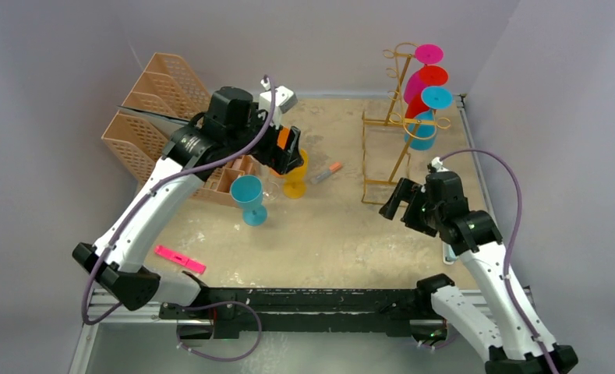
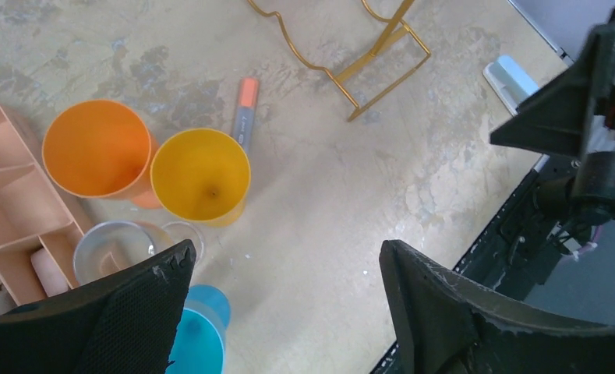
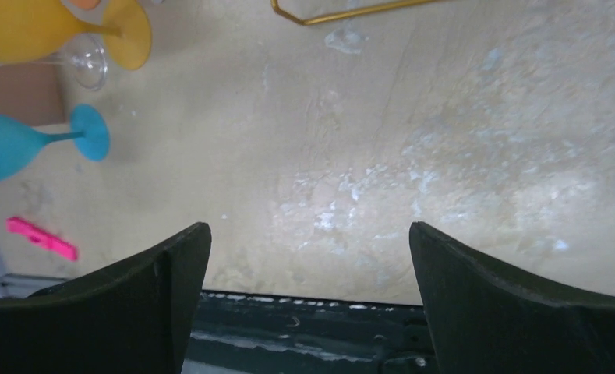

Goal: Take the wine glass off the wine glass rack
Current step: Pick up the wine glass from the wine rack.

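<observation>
The gold wine glass rack [image 1: 390,117] stands at the back right, its wire base [image 2: 382,70] also showing in the left wrist view. Three wine glasses hang on it foot up: magenta [image 1: 429,53], red [image 1: 432,75] and teal [image 1: 436,97]. My left gripper [image 1: 291,161] [image 2: 284,253] is open and empty, hovering over a group of standing glasses: yellow [image 2: 201,175], orange [image 2: 97,160], clear [image 2: 113,249] and blue [image 1: 248,199]. My right gripper [image 1: 399,201] [image 3: 310,230] is open and empty, low beside the rack's front corner.
A peach lattice organiser [image 1: 156,109] fills the back left. An orange-capped grey marker [image 1: 325,173] lies between the glasses and the rack. A pink marker [image 1: 179,259] lies near the front left. The black rail [image 1: 304,300] runs along the near edge.
</observation>
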